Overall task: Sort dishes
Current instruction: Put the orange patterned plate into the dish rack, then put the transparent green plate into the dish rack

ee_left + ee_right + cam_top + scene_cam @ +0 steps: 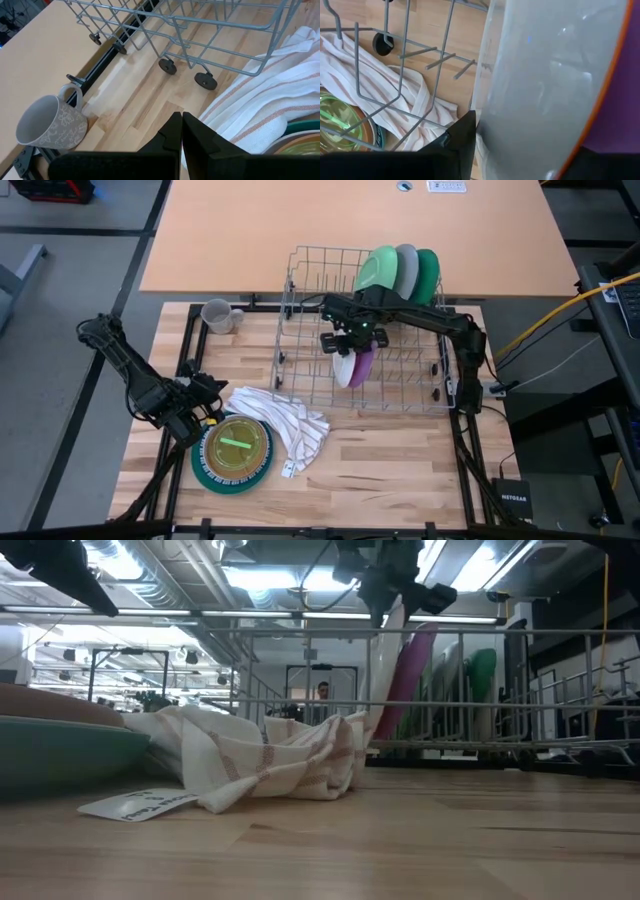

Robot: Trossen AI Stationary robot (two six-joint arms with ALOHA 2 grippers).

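Two small plates, a white plate (344,368) and a purple plate (363,364), stand on edge side by side in the wire rack (300,370), and the right hand (347,340) is over them with its fingers part open astride the rim of the white one, as the right wrist view shows; three larger plates, green (378,268), grey (406,268) and a darker green one (428,272), stand upright at the rack's far end; on the tabletop (400,460) a stack of dishes (236,452) lies flat just beside a striped cloth (285,420), and a grey mug (217,315) stands apart near the rack's corner; the left hand (190,415) waits at the stack's edge with its fingers pressed together and holding nothing; the plates look stiff, glazed and slippery, likely fragile if knocked against the wires, so a pinch on the rim, straight up and down between the prongs, seems the safest hold; the mug would probably take best by its wall or handle; the cloth touching the stack could drag when the top dish is lifted.
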